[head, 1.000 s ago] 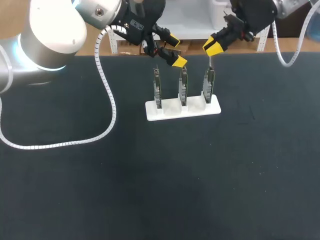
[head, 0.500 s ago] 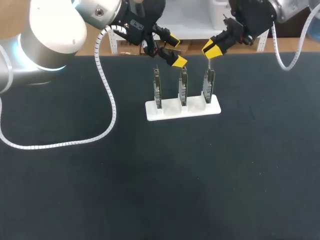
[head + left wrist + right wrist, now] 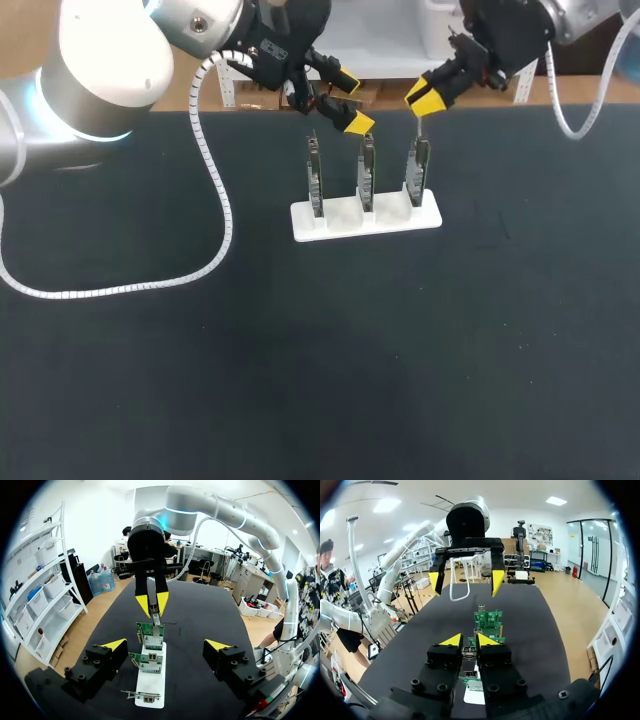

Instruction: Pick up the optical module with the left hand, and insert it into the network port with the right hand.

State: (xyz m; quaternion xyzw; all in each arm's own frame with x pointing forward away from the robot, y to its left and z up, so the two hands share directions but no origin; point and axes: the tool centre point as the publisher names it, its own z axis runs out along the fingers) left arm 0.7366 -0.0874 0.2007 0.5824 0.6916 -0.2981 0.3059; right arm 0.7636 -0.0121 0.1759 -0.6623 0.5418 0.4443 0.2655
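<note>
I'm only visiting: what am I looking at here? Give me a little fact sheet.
Surface: dark tabletop
Stand: white holder carrying three upright circuit boards
Left gripper: open, empty, near the boards
Right gripper: shut on the optical module, above the end board
Stage: module not yet plugged in

light: bright, even, overhead | shadows: faint on table (image 3: 200,380) | glare: sheen on left arm (image 3: 100,70)
</note>
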